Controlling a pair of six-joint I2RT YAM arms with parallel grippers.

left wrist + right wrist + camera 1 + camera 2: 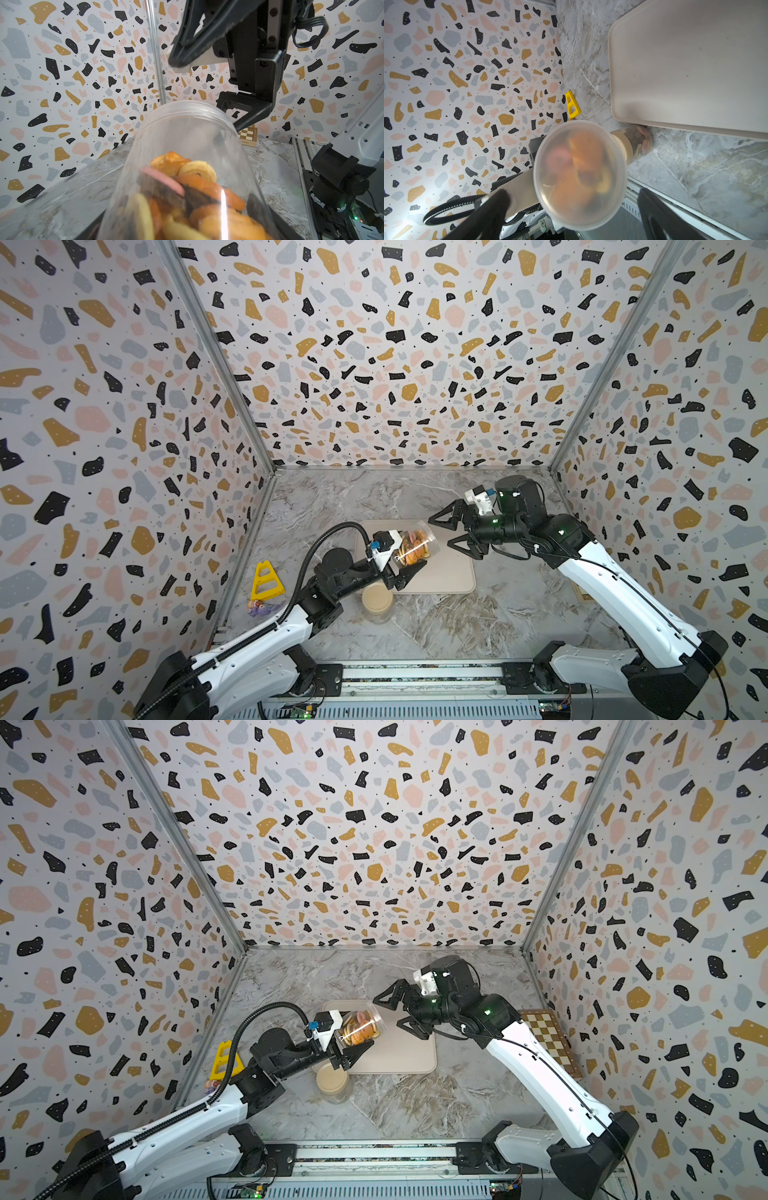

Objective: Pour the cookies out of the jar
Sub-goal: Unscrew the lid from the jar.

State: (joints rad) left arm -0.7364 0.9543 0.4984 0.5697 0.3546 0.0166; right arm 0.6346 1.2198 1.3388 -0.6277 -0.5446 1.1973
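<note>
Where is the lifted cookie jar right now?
In both top views the jar is tilted in the left gripper, over the tray's left part, its mouth toward the right gripper.

**Blurred, cropped, too small**
Right wrist view: the cookies [581, 164] in the jar [538, 178] are an orange-pink blur. Left wrist view: the edge cuts off the jar's base. In a top view, a purplish object [259, 608] is too small to identify.

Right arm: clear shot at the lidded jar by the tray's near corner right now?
Probably yes, but tight. The right gripper is open, and the table on its side of the lidded jar is bare. The left gripper, shut on the tilted cookie jar, hangs close by it.
</note>
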